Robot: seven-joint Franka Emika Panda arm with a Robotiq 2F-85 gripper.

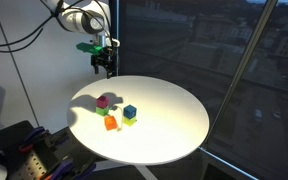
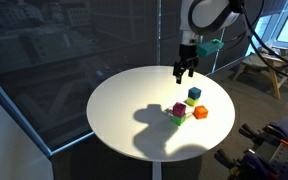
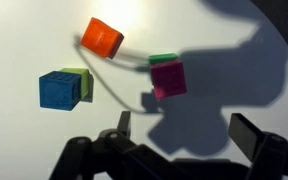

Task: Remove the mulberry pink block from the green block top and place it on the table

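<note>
Dark glass walls are closing in the room, and a round white counter (image 1: 174, 125) is carrying a handful of small cubes. The mulberry pink block (image 3: 168, 78) is sitting squarely on the green block (image 3: 164, 59), touching it, so only a sliver of green is showing in the wrist view. An orange cube (image 3: 102, 37) is lying near the green block but apart from it. A blue cube (image 3: 58, 90), seemingly riding on a lime block (image 3: 79, 82), is standing a little farther from the green block. In an exterior view the pincer (image 1: 104, 66) is hanging well above the green block and off to its side. In the wrist view its fingers (image 3: 249, 135) are spread wide and gripping nothing. By my reading, no part of the job is done. The descent, the grasp, the lift and the set-down on bare counter beside the green block are all waiting.
</note>
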